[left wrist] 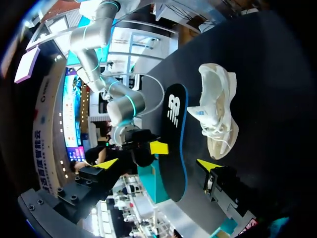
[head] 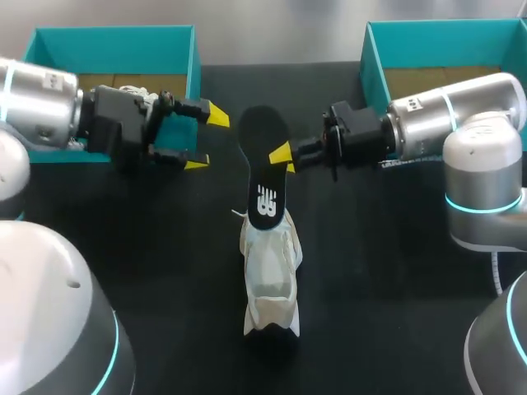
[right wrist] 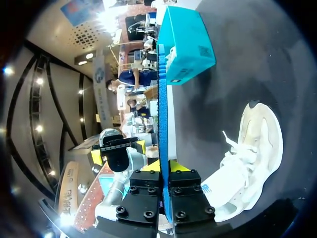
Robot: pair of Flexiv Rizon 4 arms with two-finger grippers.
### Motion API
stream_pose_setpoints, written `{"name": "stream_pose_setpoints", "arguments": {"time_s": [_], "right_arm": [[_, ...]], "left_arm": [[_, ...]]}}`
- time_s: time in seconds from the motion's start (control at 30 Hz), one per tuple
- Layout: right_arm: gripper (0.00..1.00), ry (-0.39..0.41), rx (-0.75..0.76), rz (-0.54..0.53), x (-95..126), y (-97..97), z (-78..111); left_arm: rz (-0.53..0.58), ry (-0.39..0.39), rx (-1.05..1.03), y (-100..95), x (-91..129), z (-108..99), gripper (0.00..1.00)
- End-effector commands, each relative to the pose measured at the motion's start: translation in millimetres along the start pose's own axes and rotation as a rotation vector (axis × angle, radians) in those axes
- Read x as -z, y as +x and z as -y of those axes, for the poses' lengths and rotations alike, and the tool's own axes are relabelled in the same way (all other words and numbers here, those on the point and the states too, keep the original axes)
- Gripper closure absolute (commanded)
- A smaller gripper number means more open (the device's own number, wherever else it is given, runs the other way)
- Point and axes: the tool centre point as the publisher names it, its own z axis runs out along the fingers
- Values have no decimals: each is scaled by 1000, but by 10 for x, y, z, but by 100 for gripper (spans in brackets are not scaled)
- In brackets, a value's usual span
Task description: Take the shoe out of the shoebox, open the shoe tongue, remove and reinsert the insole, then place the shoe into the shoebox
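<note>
The black insole [head: 262, 160] hangs above the table with my right gripper [head: 282, 156] shut on its right edge; its logo end hangs over the white shoe [head: 270, 280], which lies on the black table. Just left of the insole my left gripper [head: 206, 140] stands open, touching nothing. In the left wrist view the insole [left wrist: 176, 144] hangs ahead of the gap between the open left gripper [left wrist: 157, 166] fingers, beside the shoe [left wrist: 218, 114]. The right wrist view shows the insole [right wrist: 162, 99] edge-on, clamped in my right gripper [right wrist: 163, 167], next to the shoe [right wrist: 247, 158].
A teal shoebox [head: 115, 39] stands at the back left behind my left arm. Another teal box [head: 436, 34] stands at the back right behind my right arm; the right wrist view shows a teal box [right wrist: 185, 44] ahead of the gripper.
</note>
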Motion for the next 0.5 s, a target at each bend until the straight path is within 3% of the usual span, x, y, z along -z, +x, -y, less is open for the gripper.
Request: {"name": "stream_pose_setpoints", "arguments": {"time_s": [0.03, 0.3, 0.5], "right_arm": [[100, 0, 0, -3, -39, -21, -18], [100, 0, 0, -3, -39, -21, -18], [100, 0, 0, -3, -39, -21, -18]], "left_arm": [[-83, 11, 1, -36, 37, -29, 0], [-83, 11, 1, -36, 37, -29, 0], [-256, 90, 1, -347, -49, -218, 0]]}}
